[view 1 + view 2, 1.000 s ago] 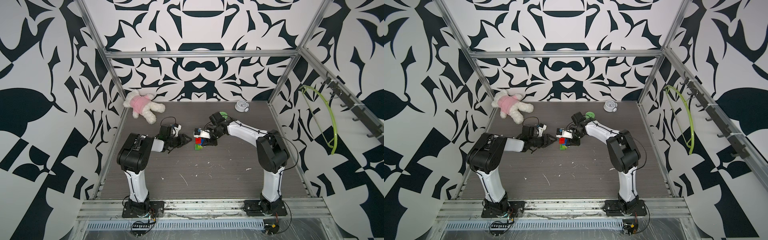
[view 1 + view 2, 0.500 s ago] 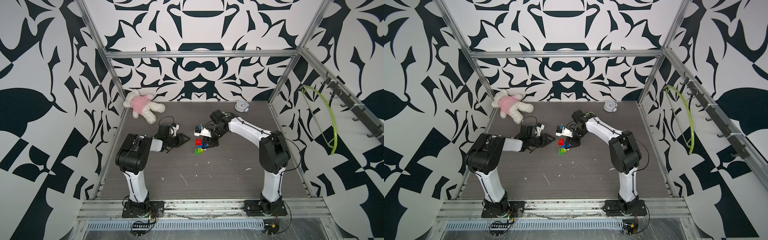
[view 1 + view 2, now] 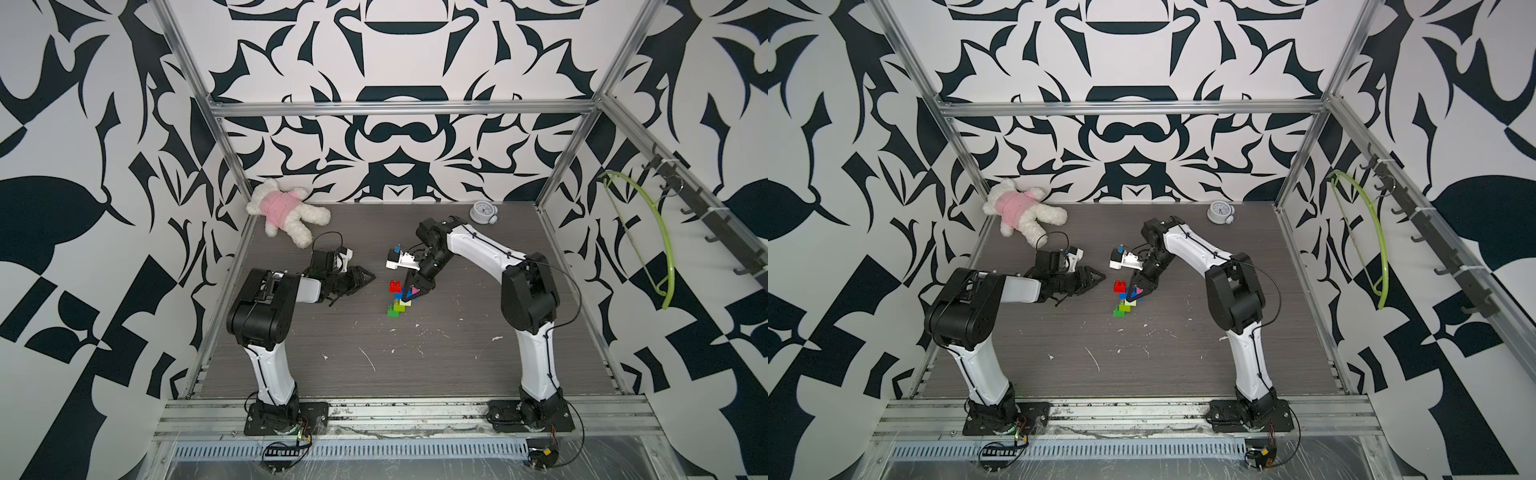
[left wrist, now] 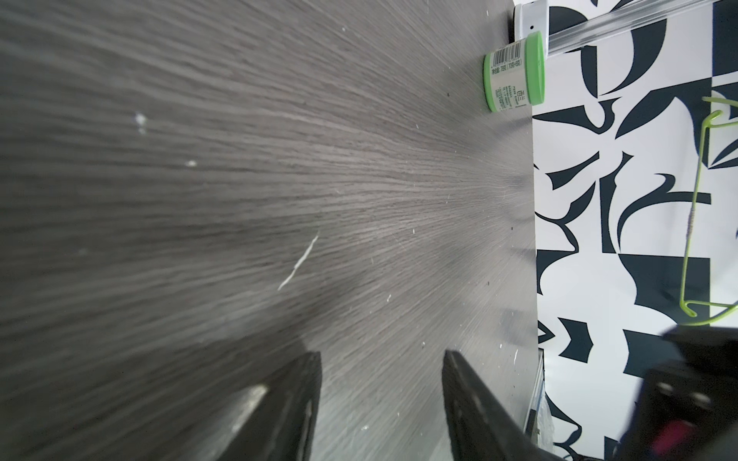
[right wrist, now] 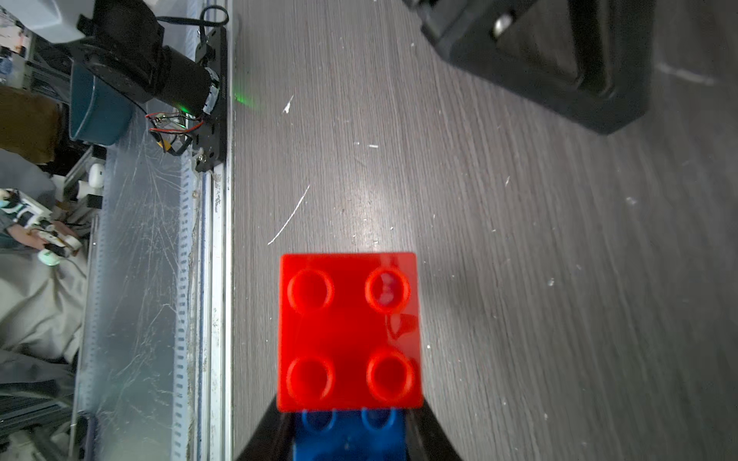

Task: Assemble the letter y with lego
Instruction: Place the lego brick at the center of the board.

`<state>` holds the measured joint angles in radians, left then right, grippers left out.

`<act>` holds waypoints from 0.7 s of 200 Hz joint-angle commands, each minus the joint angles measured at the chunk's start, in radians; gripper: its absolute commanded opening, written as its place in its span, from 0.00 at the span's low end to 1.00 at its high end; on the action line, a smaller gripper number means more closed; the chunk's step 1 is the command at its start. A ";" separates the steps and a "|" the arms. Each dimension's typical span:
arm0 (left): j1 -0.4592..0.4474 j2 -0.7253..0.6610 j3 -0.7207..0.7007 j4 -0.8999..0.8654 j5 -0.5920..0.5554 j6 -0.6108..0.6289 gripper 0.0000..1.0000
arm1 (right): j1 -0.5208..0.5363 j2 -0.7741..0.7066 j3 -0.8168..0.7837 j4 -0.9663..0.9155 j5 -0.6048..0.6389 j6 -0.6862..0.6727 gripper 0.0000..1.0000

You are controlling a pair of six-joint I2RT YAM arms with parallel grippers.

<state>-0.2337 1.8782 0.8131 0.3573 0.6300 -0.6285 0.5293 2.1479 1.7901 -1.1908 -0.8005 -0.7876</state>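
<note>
Since a second ago my right arm (image 3: 478,249) has reared up so the right gripper (image 3: 414,292) points steeply down, the left gripper (image 3: 365,277) has backed off a little, and the letter y (image 3: 400,297) now stretches nearer the front of the table (image 3: 415,365). Table surface: grey wood grain, scuffed. My left arm (image 3: 266,307) lies low across it, and the left wrist view shows its fingers (image 4: 287,407) parted over bare table. The right gripper is closed on the letter y at mid-table, with its fingers (image 5: 271,439) flanking the blue crossbar (image 5: 349,439) just in front of the red prong (image 5: 349,331). The pink prong (image 3: 414,288) shows through the finger frame. The lime brick (image 3: 402,306) and green brick (image 3: 392,311) form the stem, trailing toward the front. I cannot tell whether the stem touches the table.
</note>
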 commanded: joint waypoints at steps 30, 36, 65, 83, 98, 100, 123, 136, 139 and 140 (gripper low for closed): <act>0.018 0.058 -0.060 -0.227 -0.128 0.004 0.54 | -0.005 0.073 0.097 -0.150 -0.052 -0.008 0.31; 0.018 0.058 -0.061 -0.226 -0.128 0.004 0.54 | -0.005 0.083 0.104 -0.155 -0.055 -0.009 0.31; 0.018 0.058 -0.061 -0.225 -0.127 0.005 0.54 | -0.006 0.132 0.142 -0.181 -0.063 -0.009 0.34; 0.019 0.058 -0.062 -0.225 -0.127 0.004 0.54 | -0.006 0.155 0.164 -0.194 -0.068 -0.008 0.35; 0.020 0.059 -0.063 -0.225 -0.127 0.004 0.54 | -0.010 0.174 0.178 -0.207 -0.074 -0.010 0.35; 0.020 0.060 -0.062 -0.225 -0.127 0.004 0.54 | -0.009 0.176 0.179 -0.208 -0.074 -0.010 0.35; 0.020 0.060 -0.063 -0.226 -0.126 0.005 0.54 | -0.013 0.192 0.183 -0.214 -0.075 -0.013 0.35; 0.020 0.062 -0.064 -0.225 -0.126 0.004 0.54 | -0.018 0.201 0.186 -0.216 -0.078 -0.013 0.36; 0.020 0.061 -0.063 -0.225 -0.128 0.004 0.54 | -0.018 0.203 0.187 -0.217 -0.077 -0.013 0.36; 0.020 0.062 -0.062 -0.225 -0.128 0.004 0.54 | -0.019 0.203 0.187 -0.217 -0.077 -0.014 0.36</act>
<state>-0.2283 1.8774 0.8124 0.3550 0.6319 -0.6289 0.5198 2.3642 1.9446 -1.3308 -0.8268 -0.7689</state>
